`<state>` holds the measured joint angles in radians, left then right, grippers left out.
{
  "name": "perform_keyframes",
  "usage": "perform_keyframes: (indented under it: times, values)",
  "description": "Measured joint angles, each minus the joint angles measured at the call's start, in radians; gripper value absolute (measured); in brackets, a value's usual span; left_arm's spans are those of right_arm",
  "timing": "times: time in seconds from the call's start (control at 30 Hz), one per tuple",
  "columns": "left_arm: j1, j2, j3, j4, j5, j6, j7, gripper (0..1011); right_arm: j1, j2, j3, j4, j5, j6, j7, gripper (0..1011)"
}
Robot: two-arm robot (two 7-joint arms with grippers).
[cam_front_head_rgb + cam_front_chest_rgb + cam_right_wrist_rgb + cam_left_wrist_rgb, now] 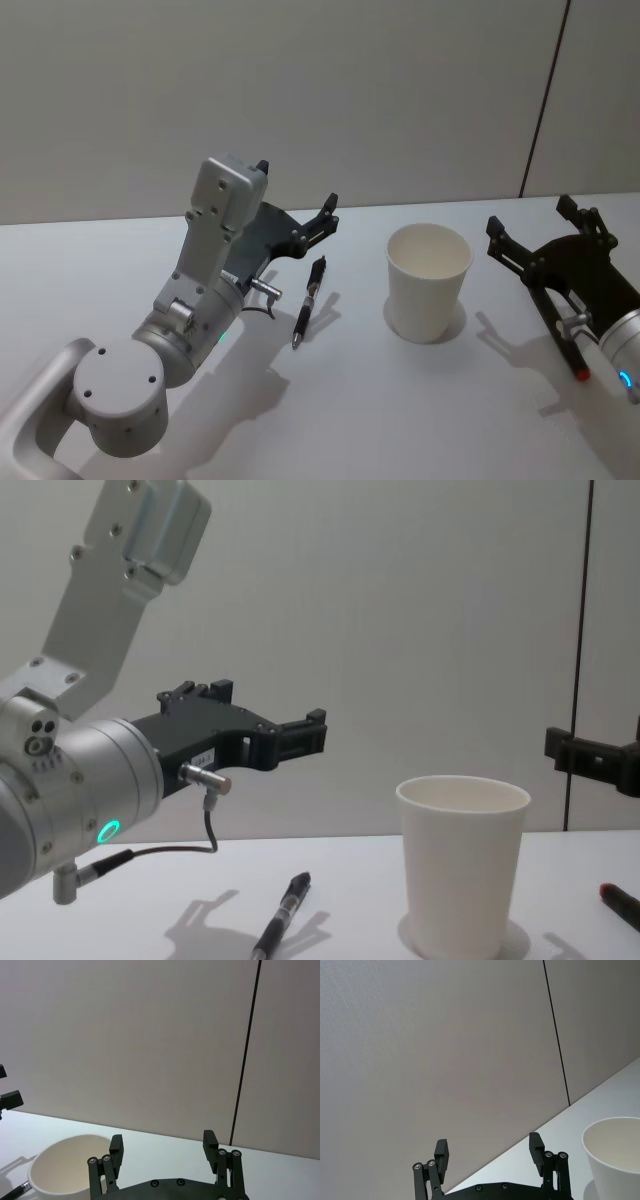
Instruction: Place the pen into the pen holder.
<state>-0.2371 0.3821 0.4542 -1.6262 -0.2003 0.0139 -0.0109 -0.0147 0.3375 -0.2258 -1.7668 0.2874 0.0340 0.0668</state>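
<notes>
Closest to us is the left arm's chunky elbow joint (115,385), and past it the left gripper (296,190) hangs above the table (350,410) with its claw released, jaws spread and nothing between them. It's aimed forward and a bit up, so the left wrist view mostly gets the wall, not the pen (308,300).

The pen lies flat on the table, just under and beside that gripper, between the left arm and the pen holder (428,280). Nothing is touching it. Since it's on the left arm's side, we'd guess that's the arm meant to pick it up, and the claw is open ready for that.

The pen holder stands upright near the pen but apart from it, mouth facing up and looking empty from here. That makes sense: a pen can simply be dropped in from above.

The right gripper (532,217) sits off on the far side of the pen holder, also released and empty. We reckon it's just parked out of the way.

So we think nothing's done yet. The left wrist probably has to tip down before any grab.
</notes>
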Motion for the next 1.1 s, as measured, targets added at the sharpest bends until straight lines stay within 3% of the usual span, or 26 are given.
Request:
perform_keyframes:
  times: [1.1]
  values:
    - [0.0,0.0,0.0,0.0,0.0,0.0,0.0,1001,0.0,0.0,0.0,0.0,0.0,0.0,0.0,1001]
